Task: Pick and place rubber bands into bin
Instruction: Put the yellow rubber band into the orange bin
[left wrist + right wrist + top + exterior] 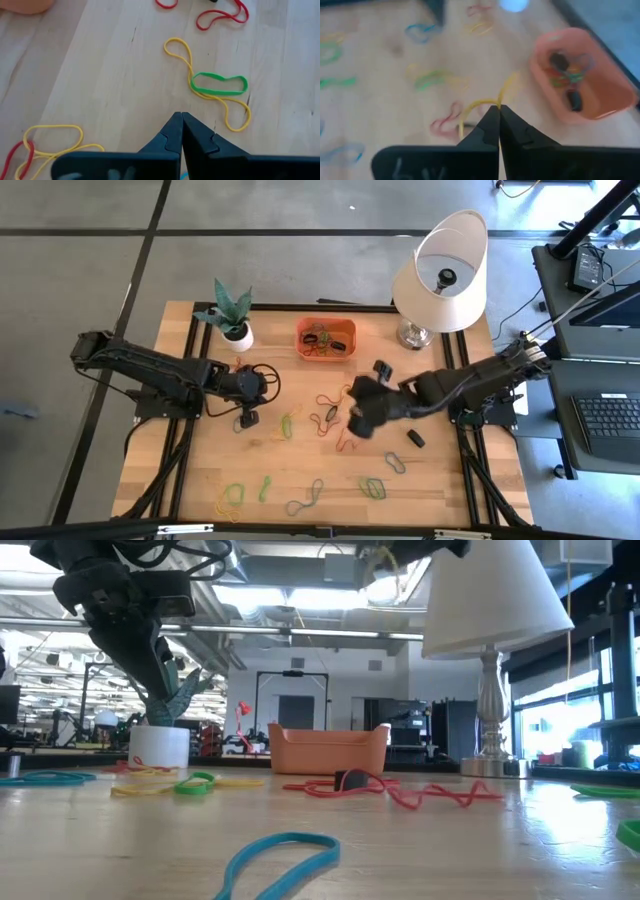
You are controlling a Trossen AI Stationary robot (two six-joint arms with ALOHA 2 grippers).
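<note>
Many rubber bands lie scattered on the wooden table, among them a yellow one crossed by a green one [218,85], red ones [400,790] and a blue one [280,855]. The orange bin [326,338] stands at the far middle with several bands inside [567,75]. My right gripper [498,114] hovers over the table's middle [352,420], near side of the bin, shut on a yellow band. My left gripper [181,119] is shut and holds nothing. It points down at the table left of the middle [247,418]. My right gripper pinches a yellow rubber band [479,104] between its two shut fingertips. The fingers slant downward. The band curves out from the tips in a loose loop and hangs slack. Whether its lower end is clear of the table I cannot tell.
A white plant pot [238,335] stands at the far left and a lamp [440,275] at the far right. Small black pieces lie near the right arm [415,438]. More bands lie along the near edge [305,498].
</note>
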